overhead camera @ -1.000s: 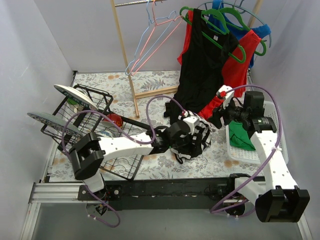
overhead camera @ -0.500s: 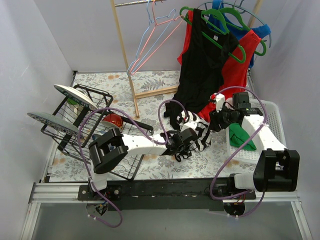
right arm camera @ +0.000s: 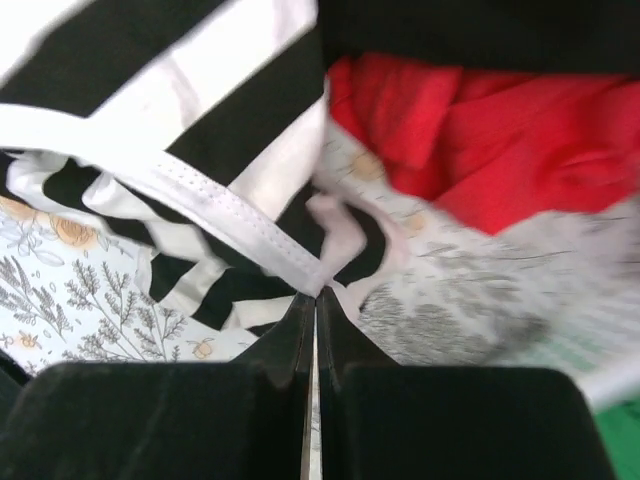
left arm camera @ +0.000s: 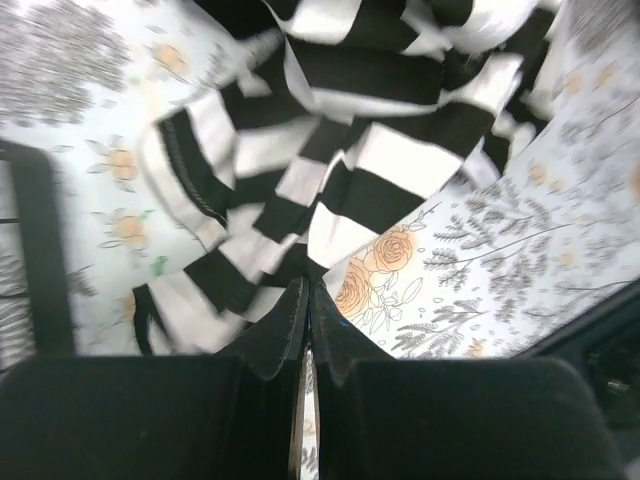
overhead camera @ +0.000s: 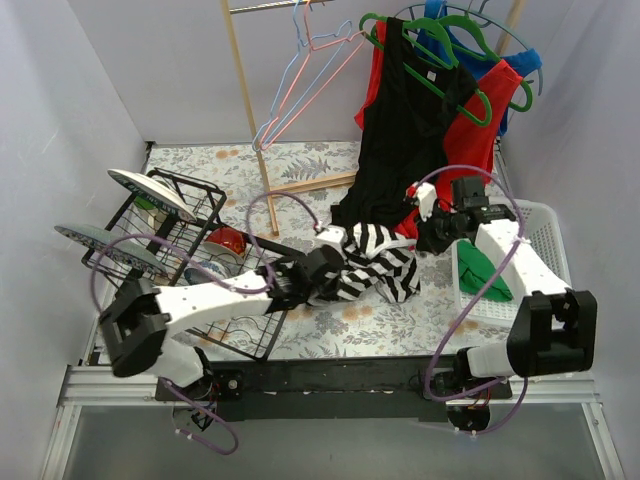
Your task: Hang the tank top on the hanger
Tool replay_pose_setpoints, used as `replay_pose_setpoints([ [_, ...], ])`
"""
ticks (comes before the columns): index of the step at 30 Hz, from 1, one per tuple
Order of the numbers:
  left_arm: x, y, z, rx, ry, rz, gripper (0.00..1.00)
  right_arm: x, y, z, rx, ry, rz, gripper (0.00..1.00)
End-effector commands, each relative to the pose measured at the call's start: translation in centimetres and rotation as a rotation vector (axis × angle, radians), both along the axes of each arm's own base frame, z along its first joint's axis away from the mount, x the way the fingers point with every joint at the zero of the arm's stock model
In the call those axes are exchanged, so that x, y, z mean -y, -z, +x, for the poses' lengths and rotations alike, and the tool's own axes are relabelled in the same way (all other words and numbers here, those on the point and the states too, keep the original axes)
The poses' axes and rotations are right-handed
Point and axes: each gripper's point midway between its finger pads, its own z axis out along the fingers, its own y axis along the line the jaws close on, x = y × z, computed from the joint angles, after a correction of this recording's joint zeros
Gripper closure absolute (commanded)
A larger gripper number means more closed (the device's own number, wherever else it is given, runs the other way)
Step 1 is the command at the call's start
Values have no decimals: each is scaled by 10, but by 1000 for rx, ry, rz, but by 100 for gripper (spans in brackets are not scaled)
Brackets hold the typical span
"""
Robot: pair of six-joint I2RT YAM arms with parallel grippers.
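The black-and-white striped tank top [overhead camera: 378,264] lies crumpled over the flowered table between my two grippers. My left gripper [overhead camera: 322,266] is shut on the top's left edge; in the left wrist view the striped fabric [left arm camera: 380,150] fans out from the closed tips [left arm camera: 310,287]. At the top's right end my right gripper [overhead camera: 430,232] is shut on a white-edged strap [right arm camera: 240,215], pinched at its tips [right arm camera: 316,294]. The pale pink hanger [overhead camera: 318,88] hangs from the wooden rack at the back, far from both grippers.
A light blue hanger [overhead camera: 283,78] hangs beside the pink one. A black top [overhead camera: 400,150] and red top [overhead camera: 472,140] hang on green hangers, reaching down behind the tank top. A wire dish rack [overhead camera: 165,250] stands left, a white basket [overhead camera: 555,262] right.
Both grippers have closed on the tank top. The left arm has pulled back to the left and the right gripper has moved down, spreading the bunched top out a little.
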Motion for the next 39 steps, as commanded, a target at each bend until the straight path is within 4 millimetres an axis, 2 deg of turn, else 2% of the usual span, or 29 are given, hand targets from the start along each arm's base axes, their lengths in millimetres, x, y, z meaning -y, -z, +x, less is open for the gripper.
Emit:
replay_pose_setpoints([
  [1,-36,-44,5,8,-52,-124,100,-1,-126,32,364,-13,23,99],
  [2,-48,-64,11,35,-66,-177,100,-1,-139,30,388,-19,25,99],
  [4,-54,-75,7,28,-32,-225,100,-4,-173,28,463,-34,48,99],
  [5,-60,-89,7,46,-26,-257,100,-8,-198,27,517,-48,70,99],
  [8,-65,-101,-2,51,29,-262,100,-13,-241,16,622,-68,120,99],
  [10,-64,-104,-13,34,93,-260,100,-16,-257,7,652,-81,147,99],
  [12,-66,-100,-24,9,142,-250,100,-24,-263,-3,650,-122,190,99],
  [14,-69,-95,-32,-6,169,-246,97,-37,-260,-19,599,-186,260,99],
  [15,-71,-100,-33,10,168,-258,80,-42,-250,-24,560,-207,286,99],
  [16,-72,-103,-34,20,169,-267,72,-46,-244,-29,529,-221,312,99],
  [18,-69,-118,-34,61,188,-314,57,-59,-229,-40,469,-277,356,99],
  [19,-68,-130,-36,87,207,-351,47,-63,-214,-44,424,-287,362,99],
  [21,-59,-155,-41,138,270,-426,37,-80,-197,-58,371,-360,377,99],
  [22,-56,-164,-42,154,288,-448,29,-87,-180,-65,325,-386,377,99],
  [24,-50,-182,-43,184,326,-479,24,-111,-159,-92,265,-518,370,99],
  [25,-49,-185,-43,188,329,-482,21,-115,-138,-106,206,-560,358,99],
  [26,-47,-182,-40,177,326,-470,19,-123,-127,-124,175,-635,356,99],
  [28,-45,-178,-39,159,319,-459,17,-124,-103,-139,139,-718,331,99],
  [29,-44,-172,-39,143,320,-451,16,-124,-83,-155,83,-767,319,99],
  [30,-43,-168,-39,124,313,-454,16,-120,-68,-167,41,-821,297,95],
  [31,-43,-158,-40,102,307,-447,15,-118,-58,-177,3,-853,284,80],
  [32,-42,-154,-40,92,302,-454,15,-115,-46,-191,-49,-889,271,72],
  [33,-41,-150,-41,81,298,-459,15,-111,-42,-199,-83,-907,265,65],
  [34,-41,-140,-43,51,286,-459,14,-109,-40,-201,-81,-927,263,53],
  [36,-40,-132,-42,34,277,-466,13,-107,-47,-193,-26,-916,235,43],
  [37,-39,-129,-44,10,273,-476,12,-108,-53,-183,19,-880,223,38],
  [38,-37,-123,-45,-7,274,-479,12,-102,-56,-163,69,-809,188,34],
  [39,-35,-119,-46,-25,274,-481,11,-100,-69,-149,144,-770,190,30],
])
